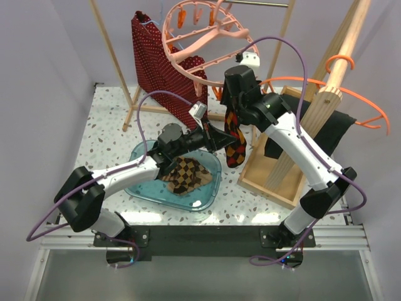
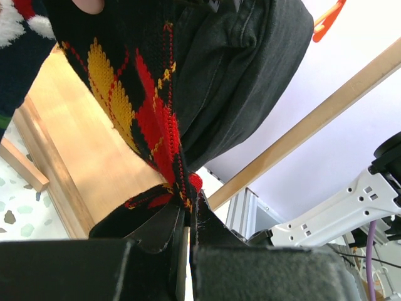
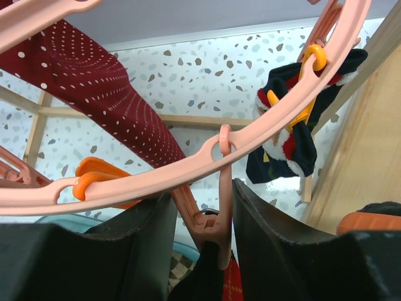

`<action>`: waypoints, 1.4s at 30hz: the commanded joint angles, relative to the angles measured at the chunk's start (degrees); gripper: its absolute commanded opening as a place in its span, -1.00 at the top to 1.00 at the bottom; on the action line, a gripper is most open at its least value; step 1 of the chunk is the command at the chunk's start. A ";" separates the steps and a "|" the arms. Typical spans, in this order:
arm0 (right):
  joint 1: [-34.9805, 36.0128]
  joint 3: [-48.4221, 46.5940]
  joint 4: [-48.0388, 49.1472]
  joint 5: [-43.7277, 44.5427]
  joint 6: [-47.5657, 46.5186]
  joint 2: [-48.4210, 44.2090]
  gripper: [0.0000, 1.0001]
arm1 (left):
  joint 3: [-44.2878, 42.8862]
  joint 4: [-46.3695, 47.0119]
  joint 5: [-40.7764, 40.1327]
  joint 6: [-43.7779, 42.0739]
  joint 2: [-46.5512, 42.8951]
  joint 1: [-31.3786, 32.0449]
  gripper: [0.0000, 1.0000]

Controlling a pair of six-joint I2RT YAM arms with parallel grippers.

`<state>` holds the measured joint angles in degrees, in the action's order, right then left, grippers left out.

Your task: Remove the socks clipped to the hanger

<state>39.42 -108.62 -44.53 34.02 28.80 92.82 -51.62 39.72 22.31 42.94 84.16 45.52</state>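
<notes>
Showing partial progress: checkered sock in basin below hanger; left hand pinches a hanging sock, right hand spread round its peg; navy sock also clipped.

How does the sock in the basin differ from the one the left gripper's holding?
Pattern: the basin sock is brown-and-tan checkered; the held sock is black with red and yellow diamonds.
Pose: the basin sock lies crumpled in the teal basin; the held sock hangs from the pink hanger.
Grip: no gripper holds the basin sock; the left gripper pinches the held sock's middle.
Both are small patterned socks.
</notes>
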 commanded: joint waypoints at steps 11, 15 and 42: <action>-0.22 -0.01 4.45 3.68 -3.83 -2.99 0.55 | -1.30 1.32 0.55 0.31 0.48 0.71 1.00; -0.22 0.07 4.19 3.33 -4.01 -2.82 1.00 | -1.38 1.06 0.37 0.30 0.39 0.71 1.00; -0.13 0.07 4.02 0.00 -2.52 -2.11 1.00 | 2.93 -8.22 2.83 1.37 -9.09 0.63 1.00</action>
<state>39.35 -107.77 -42.09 34.98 25.36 92.18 -48.12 36.49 24.32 45.45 79.57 45.91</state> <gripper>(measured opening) 0.330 0.037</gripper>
